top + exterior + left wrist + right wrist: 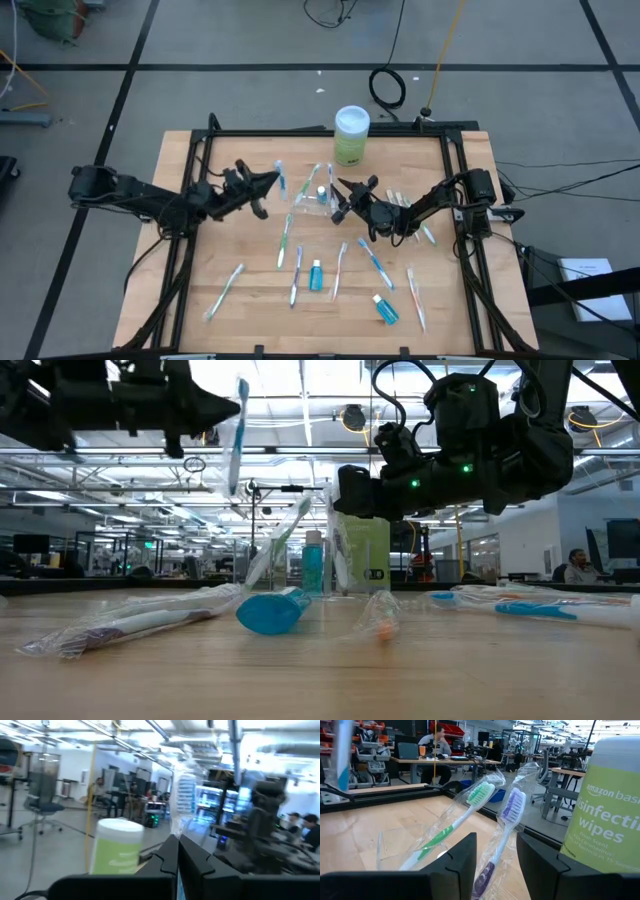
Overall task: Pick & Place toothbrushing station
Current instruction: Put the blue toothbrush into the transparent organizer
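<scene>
Wooden surface fills the lower middle of my overhead frame, with one green wipes canister at top centre. Just below it stands the toothbrushing station, holding two wrapped brushes. My left gripper, just left of it, is clenched on a blue toothbrush; my right gripper, fingers released, hovers just right. Two blue tubes lie lower down among loose brushes.

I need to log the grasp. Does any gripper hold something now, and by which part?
The left gripper holds a wrapped toothbrush upright by its neck, brush head up. The right gripper is open near the toothbrushing station and holds nothing.
</scene>
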